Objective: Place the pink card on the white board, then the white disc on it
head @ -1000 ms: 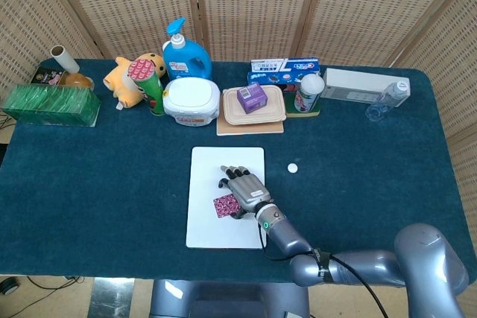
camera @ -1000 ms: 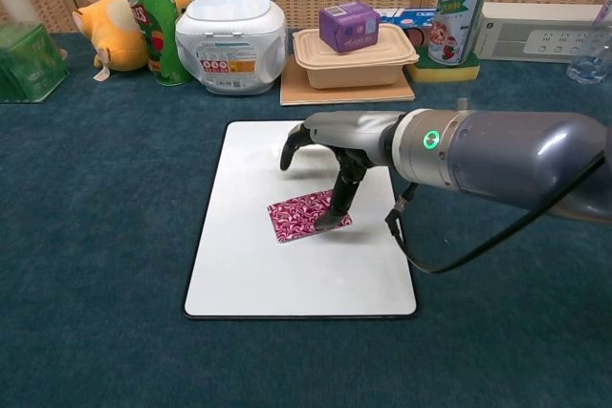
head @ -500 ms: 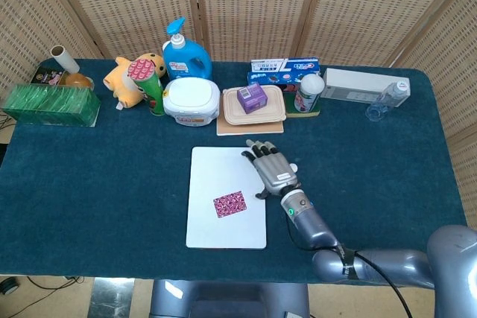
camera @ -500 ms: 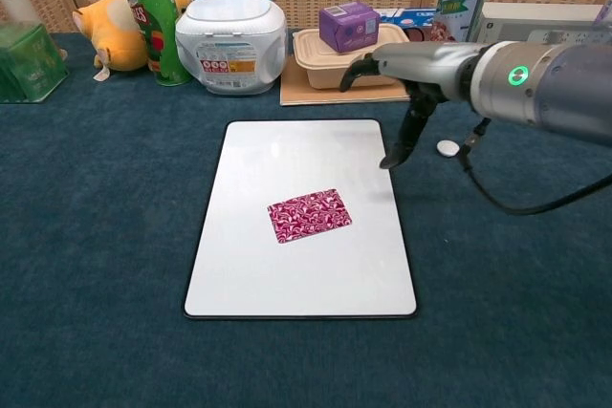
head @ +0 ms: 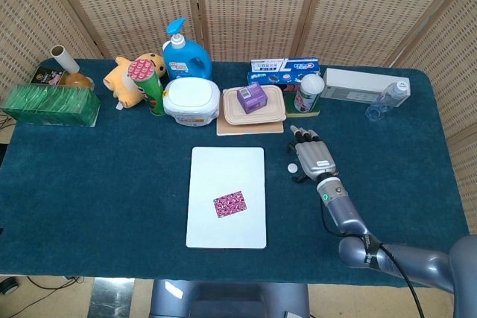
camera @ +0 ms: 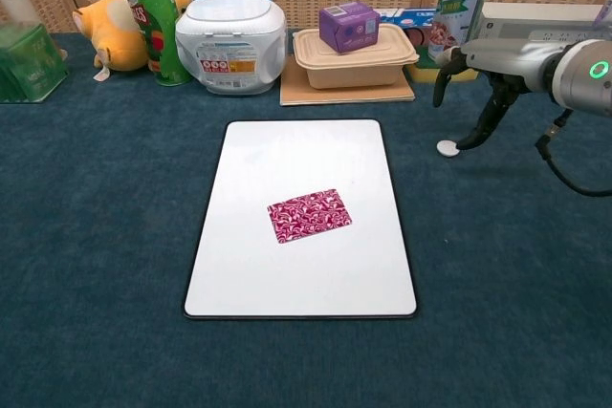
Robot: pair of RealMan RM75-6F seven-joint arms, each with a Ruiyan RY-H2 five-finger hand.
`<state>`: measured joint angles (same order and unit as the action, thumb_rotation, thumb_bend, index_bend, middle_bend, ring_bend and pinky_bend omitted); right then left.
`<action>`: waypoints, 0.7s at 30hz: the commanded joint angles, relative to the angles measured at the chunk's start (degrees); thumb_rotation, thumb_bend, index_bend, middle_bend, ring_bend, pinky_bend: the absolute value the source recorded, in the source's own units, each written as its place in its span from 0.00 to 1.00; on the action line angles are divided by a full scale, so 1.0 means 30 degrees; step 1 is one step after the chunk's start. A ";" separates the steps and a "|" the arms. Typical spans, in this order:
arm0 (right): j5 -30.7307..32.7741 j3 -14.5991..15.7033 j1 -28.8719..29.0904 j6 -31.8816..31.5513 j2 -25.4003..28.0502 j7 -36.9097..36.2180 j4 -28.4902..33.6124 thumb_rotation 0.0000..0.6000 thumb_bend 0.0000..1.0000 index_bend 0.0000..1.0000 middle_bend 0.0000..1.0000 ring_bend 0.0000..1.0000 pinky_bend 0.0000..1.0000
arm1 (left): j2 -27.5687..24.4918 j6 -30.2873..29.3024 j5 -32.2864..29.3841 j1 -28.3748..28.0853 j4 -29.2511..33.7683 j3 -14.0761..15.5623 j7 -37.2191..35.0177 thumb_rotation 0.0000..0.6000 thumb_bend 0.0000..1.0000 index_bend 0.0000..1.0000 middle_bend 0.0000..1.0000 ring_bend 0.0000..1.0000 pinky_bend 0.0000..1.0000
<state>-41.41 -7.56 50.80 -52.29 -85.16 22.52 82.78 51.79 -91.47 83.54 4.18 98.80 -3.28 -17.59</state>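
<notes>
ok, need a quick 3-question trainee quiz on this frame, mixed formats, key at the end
1. True or false: the pink card lies flat on the white board.
2. Where is the white disc? A) on the card B) on the blue cloth to the right of the board C) in the takeaway box
3. Fill in: the right hand hangs over the disc with its fingers pointing down beside it, holding ____.

Key
1. True; the card sits near the board's middle.
2. B; the disc is off the board, between it and the right hand.
3. Nothing; the disc lies on the cloth, not yet picked up. The left hand is out of both views.
</notes>
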 commanded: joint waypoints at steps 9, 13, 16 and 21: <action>-0.0822 -0.0152 -0.0382 0.1649 -0.1763 -0.1440 -0.3468 1.00 0.27 0.36 0.00 0.00 0.00 | 0.0103 -0.0086 -0.0091 0.0026 0.0069 -0.0023 0.0184 1.00 0.00 0.00 0.00 0.00 0.00; -0.1091 -0.0267 -0.0546 0.2183 -0.2052 -0.2002 -0.4256 1.00 0.27 0.37 0.00 0.00 0.00 | 0.0137 -0.0050 -0.0167 0.0001 0.0041 -0.0054 0.0245 1.00 0.00 0.00 0.00 0.00 0.00; -0.1429 -0.0352 -0.0631 0.2427 -0.2093 -0.2324 -0.4586 1.00 0.28 0.38 0.00 0.00 0.00 | 0.0157 0.0002 -0.0177 -0.0023 0.0062 -0.0045 0.0322 1.00 0.00 0.00 0.00 0.00 0.00; -0.1832 -0.0619 -0.0737 0.2726 -0.2081 -0.2825 -0.4859 1.00 0.29 0.41 0.00 0.00 0.00 | 0.0188 0.0157 -0.0206 -0.0117 0.0153 -0.0045 0.0522 1.00 0.00 0.00 0.00 0.00 0.00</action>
<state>-46.68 -9.25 48.69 -44.29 -91.40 14.24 68.34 52.34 -91.01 82.93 3.85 99.24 -3.41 -16.03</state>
